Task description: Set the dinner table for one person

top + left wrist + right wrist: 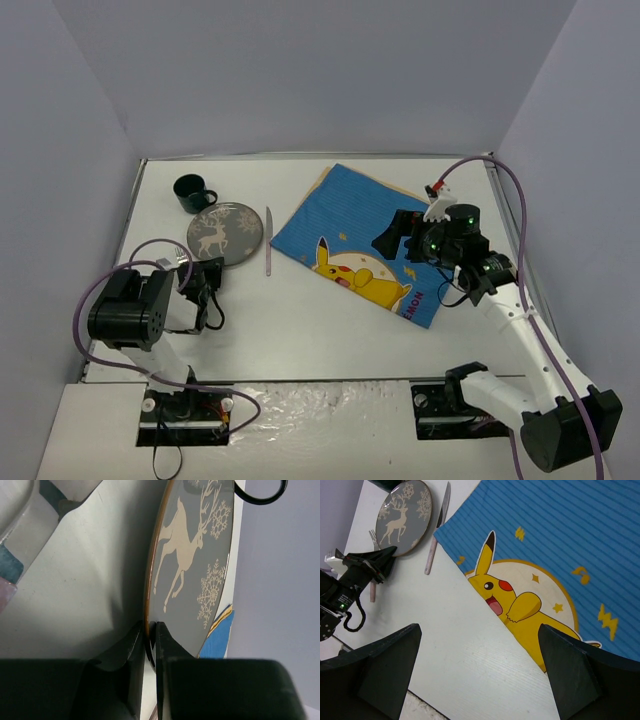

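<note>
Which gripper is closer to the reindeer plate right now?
Left. The left gripper is closed on the plate's near rim; the right gripper hangs open above the blue placemat, well off to the plate's right.

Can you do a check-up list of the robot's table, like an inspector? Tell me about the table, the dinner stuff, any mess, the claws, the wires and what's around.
Surface: white table, flat, bare in the middle.
Job's things: grey reindeer plate at the left; dark mug behind it; knife to its right; fork to its left; blue cartoon placemat lying at an angle on the right, with nothing on it.
Clutter: nothing seen.
Grippers: left gripper pinches the plate's near rim; right gripper hangs open over the placemat's near edge.
Cables: purple cables loop along both arms, clear of the dinner things.
Surroundings: plain grey walls on three sides.
</note>
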{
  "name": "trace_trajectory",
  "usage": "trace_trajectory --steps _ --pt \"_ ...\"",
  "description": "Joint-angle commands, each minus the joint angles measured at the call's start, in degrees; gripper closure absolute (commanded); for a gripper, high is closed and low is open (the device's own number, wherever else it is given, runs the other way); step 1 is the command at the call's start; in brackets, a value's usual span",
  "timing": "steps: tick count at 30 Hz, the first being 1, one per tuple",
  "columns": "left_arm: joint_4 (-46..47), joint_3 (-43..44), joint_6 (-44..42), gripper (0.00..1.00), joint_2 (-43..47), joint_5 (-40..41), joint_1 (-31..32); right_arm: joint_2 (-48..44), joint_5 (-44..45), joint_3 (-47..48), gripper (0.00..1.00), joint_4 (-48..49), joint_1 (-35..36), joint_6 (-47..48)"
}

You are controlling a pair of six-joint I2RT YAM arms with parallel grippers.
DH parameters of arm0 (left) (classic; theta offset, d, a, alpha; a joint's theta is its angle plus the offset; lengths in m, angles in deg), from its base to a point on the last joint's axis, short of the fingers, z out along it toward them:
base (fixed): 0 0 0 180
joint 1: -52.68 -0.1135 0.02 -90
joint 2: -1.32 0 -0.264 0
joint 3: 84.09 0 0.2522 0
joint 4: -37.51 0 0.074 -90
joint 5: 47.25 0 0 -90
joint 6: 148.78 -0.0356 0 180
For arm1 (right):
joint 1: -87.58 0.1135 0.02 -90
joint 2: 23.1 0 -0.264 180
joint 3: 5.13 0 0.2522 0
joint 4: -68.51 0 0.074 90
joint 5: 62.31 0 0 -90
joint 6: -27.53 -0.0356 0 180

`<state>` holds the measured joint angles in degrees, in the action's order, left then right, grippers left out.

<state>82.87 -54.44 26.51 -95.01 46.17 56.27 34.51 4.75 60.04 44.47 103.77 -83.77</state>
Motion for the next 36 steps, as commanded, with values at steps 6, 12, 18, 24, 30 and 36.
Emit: trace_trajectory --steps 6,12,18,24,30,36 --pt "0.71 -5.38 -0.8 1.0 5.96 0.97 -0.08 -0.21 -0.88 -0.04 0.0 3.09 0.32 0.49" --pt "-14.6 -3.32 -4.61 1.0 24.99 0.01 -0.08 -0.3 -1.36 0.44 0.0 3.07 0.3 0.56" --pt "-31.05 -0.08 -8.34 1.0 46.62 1.13 -0.31 -0.39 -1.78 0.78 0.0 3.1 0.25 0.42" --pt "-32.12 5.27 -9.57 1.0 49.57 -6.68 -0.46 -0.15 -2.35 2.22 0.0 3.07 0.25 0.45" --pt "-25.92 16.37 -10.89 1.0 36.97 -20.45 3.64 -0.59 -2.09 4.9 0.0 3.07 0.25 0.38" --pt "-20.55 29.74 -14.72 1.0 20.28 -24.4 14.57 -1.83 -0.7 7.35 0.0 2.96 0.05 0.58"
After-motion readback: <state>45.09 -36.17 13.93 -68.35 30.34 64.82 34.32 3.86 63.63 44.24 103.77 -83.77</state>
